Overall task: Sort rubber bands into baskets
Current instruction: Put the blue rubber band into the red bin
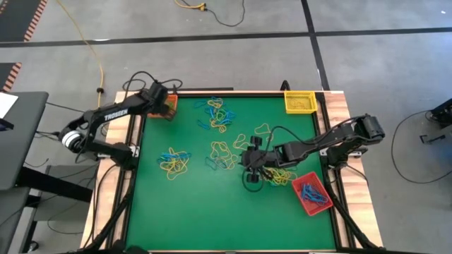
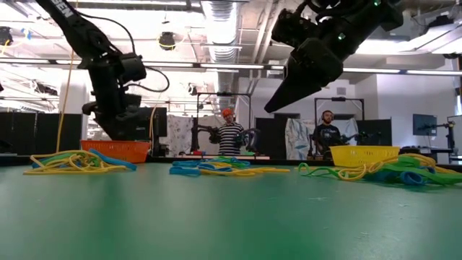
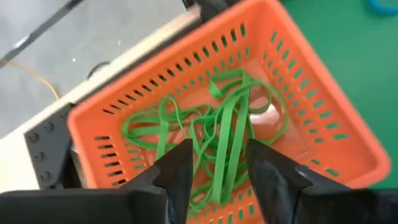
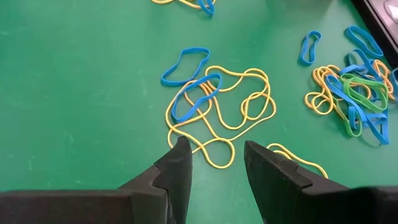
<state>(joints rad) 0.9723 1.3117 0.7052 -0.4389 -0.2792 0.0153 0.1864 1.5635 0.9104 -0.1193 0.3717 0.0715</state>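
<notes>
The orange basket (image 3: 311,106) stands at the table's far left corner and holds several green rubber bands (image 3: 211,124). My left gripper (image 3: 219,149) hangs open just above it, pointing steeply down, with one green strand (image 3: 229,163) running through the gap. My right gripper (image 4: 214,149) is open above the table's middle right, over a tangle of yellow and blue bands (image 4: 214,109) lying flat on the mat. The yellow basket (image 1: 299,93) stands at the far right corner. The red basket (image 1: 326,206) at the near right holds blue bands (image 1: 309,190). My left gripper stands with its open fingers on either side of a green strand (image 3: 229,163) that lies in the orange basket. I cannot tell whether either finger (image 3: 180,168) touches it.
More heaps of yellow, blue and green bands (image 1: 281,175) lie on the green mat at the far middle (image 1: 215,113), the left middle (image 1: 174,161) and beside my right gripper. People stand in the room beyond the table (image 2: 229,133). Wooden rails edge the mat left and right.
</notes>
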